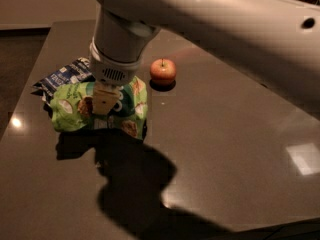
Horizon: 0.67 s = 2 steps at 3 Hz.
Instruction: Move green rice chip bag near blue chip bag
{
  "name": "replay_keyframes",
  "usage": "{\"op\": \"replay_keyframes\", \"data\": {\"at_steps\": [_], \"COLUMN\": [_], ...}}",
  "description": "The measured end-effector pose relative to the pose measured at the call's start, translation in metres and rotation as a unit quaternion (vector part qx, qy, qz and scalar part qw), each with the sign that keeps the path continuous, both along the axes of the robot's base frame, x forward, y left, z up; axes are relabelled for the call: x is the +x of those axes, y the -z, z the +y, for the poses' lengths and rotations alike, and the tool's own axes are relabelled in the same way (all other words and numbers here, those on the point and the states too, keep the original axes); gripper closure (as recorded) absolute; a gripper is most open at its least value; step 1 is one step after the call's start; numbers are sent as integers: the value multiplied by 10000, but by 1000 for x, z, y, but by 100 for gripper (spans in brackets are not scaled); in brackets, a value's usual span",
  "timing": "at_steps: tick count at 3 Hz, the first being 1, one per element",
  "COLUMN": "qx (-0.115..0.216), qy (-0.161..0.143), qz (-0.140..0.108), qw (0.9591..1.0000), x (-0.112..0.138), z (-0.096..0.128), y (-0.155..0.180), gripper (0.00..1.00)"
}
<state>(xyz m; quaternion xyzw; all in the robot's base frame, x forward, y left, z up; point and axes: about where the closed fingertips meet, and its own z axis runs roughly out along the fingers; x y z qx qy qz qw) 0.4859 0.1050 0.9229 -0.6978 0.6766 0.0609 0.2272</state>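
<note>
Camera view: the gripper (pixel 106 105) hangs off the big white arm and it's clamped on the green rice chip bag (pixel 70 111), pinching it mid-bag so the foil's all crumpled. The blue chip bag (pixel 61 77) sits just behind and left of the gripper, right against the green one. An apple (pixel 163 70) sits off to the gripper's right on the dark table (pixel 225 134).

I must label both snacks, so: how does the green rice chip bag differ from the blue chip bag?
The green rice chip bag is light green and larger; the blue chip bag is dark navy and smaller. The gripper holds the green bag from above; the blue one lies free on the table. Both are foil snack bags.
</note>
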Motion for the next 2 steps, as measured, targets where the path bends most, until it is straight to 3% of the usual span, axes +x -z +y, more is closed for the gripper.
{"op": "replay_keyframes", "data": {"at_steps": [1, 2], "qx": [-48, -59], "qy": [179, 297], "qz": [-36, 25], "qw": [9998, 9995], "x": [19, 28], "z": [8, 9], "y": [5, 11], "gripper": [67, 44]}}
